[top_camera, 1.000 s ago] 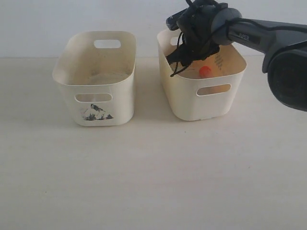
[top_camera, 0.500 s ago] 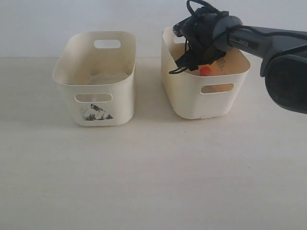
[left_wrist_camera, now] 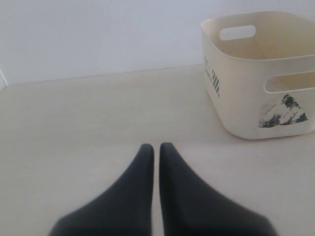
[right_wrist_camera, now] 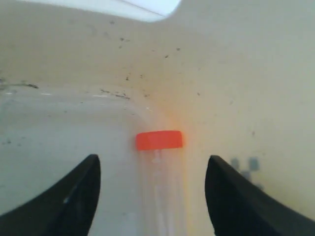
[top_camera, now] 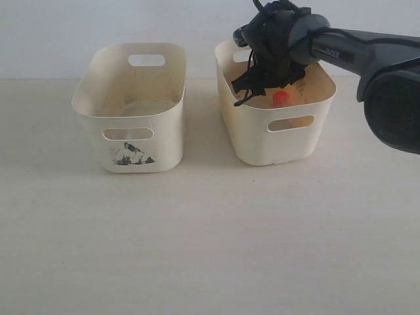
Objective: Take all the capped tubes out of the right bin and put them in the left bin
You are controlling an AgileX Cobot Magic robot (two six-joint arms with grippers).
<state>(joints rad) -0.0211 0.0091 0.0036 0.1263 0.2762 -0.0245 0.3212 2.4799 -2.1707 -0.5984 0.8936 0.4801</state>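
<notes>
A clear capped tube (right_wrist_camera: 160,167) with an orange-red cap (top_camera: 280,98) lies on the floor of the right bin (top_camera: 252,134). My right gripper (right_wrist_camera: 153,162) reaches down inside that bin, open, its fingers (right_wrist_camera: 78,196) on either side of the tube with gaps between. In the exterior view the right gripper (top_camera: 252,82) shows as a dark mass over the bin's rim. The left bin (top_camera: 141,147), with the black-grey smudge on its front, stands to the left; I see no tube in it. My left gripper (left_wrist_camera: 154,146) is shut and empty, low over the table, apart from the left bin (left_wrist_camera: 246,93).
The two bins stand side by side at the back of a pale table (top_camera: 210,243), with a narrow gap between them. A white wall rises behind. The right arm (top_camera: 367,56) comes in from the right over the right bin.
The right bin was shoved a little to the right half a second ago and is now back near its first spot; the right gripper stayed open inside it.
</notes>
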